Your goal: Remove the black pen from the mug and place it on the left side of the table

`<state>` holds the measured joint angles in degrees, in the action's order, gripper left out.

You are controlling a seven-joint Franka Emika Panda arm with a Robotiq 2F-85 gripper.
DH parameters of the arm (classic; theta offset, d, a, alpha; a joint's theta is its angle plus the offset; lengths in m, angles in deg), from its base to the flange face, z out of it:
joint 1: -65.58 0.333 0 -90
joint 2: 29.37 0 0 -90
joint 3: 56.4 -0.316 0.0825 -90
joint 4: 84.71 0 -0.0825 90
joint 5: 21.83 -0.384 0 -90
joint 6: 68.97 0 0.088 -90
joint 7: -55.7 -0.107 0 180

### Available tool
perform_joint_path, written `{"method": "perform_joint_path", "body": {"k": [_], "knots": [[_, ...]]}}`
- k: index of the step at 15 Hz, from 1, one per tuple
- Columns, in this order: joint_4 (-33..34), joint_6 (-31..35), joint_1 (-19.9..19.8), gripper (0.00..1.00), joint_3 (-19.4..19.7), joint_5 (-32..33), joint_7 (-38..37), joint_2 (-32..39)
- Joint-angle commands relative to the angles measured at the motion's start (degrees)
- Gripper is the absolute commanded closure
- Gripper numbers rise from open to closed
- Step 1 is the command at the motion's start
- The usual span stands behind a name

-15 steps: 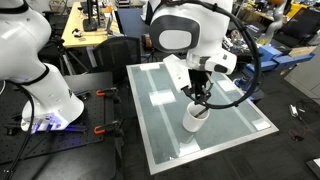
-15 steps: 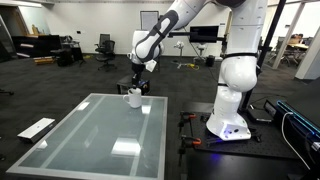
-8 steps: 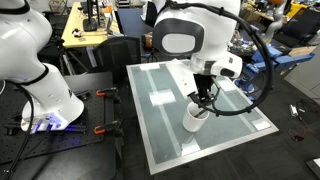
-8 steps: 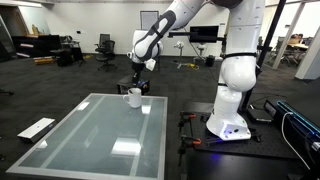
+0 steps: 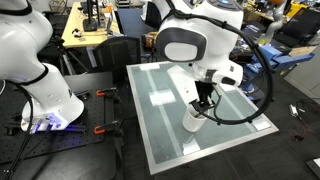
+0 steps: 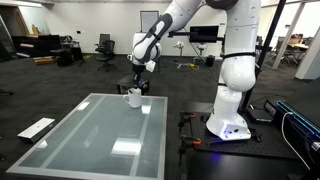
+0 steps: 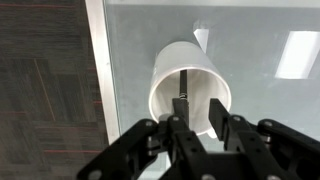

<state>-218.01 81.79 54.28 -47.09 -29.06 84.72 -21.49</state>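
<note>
Over the last second the arm's big upper links have barely moved in an exterior view and the gripper point(image 5: 203, 101) has sunk closer onto the mug point(image 5: 193, 121), which has not shifted on the table point(image 5: 160, 135).

In the wrist view, dark carpet fills the 9 o'clock side. Next comes the table's pale frame edge, then the frosted glass point(image 7: 270, 110). The white mug point(image 7: 190, 85) sits just inside that edge, its mouth facing the camera. The black pen point(image 7: 184, 82) stands inside it as a thin dark line a little toward 9 o'clock of the mouth's centre. The gripper point(image 7: 200, 120) comes in from 6 o'clock. Its two fingers are parted with a clear gap between them, the pen lies close by the left-hand one, and they grip nothing yet.

In an exterior view the mug point(image 6: 134, 97) stands near the far edge of the table point(image 6: 100, 135), and the gripper point(image 6: 137, 84) is directly at its 12 o'clock.

The task appears to be at the reach-in stage. The pen is still in the mug and no grasp has been made. What probably remains is closing on the pen, lifting it clear, carrying it to the left side of the table and letting go.
</note>
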Motion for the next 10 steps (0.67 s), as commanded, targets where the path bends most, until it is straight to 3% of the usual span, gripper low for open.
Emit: {"method": "perform_joint_path", "body": {"k": [1,10], "knots": [[1.64,-0.47,-1.29,0.64,-1.14,-0.77,0.98,1.74],[3.12,-0.32,-2.18,0.68,-2.25,-0.6,0.13,4.69]]}}
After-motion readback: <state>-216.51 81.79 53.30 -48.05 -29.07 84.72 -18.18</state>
